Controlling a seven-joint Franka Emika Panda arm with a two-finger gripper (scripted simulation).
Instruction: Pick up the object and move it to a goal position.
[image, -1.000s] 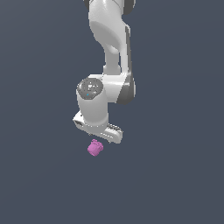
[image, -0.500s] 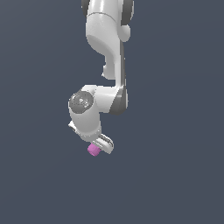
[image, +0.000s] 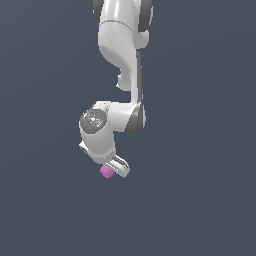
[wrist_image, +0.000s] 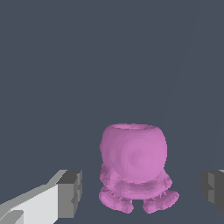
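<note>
The object is a tiny magenta-pink lumpy piece with a round hollow end, and it sits just under the white hand in the exterior view. My gripper is tilted over it. In the wrist view the object stands between my two grey fingertips, with a clear gap on each side. The gripper is open and neither finger touches the piece.
The white arm comes down from the top of the exterior view. Everything else in both views is a plain dark grey-blue ground with no edges or other objects.
The wrist has swung toward the exterior view's left and tilted, bringing the fingers around the pink object. The object itself has stayed in place.
</note>
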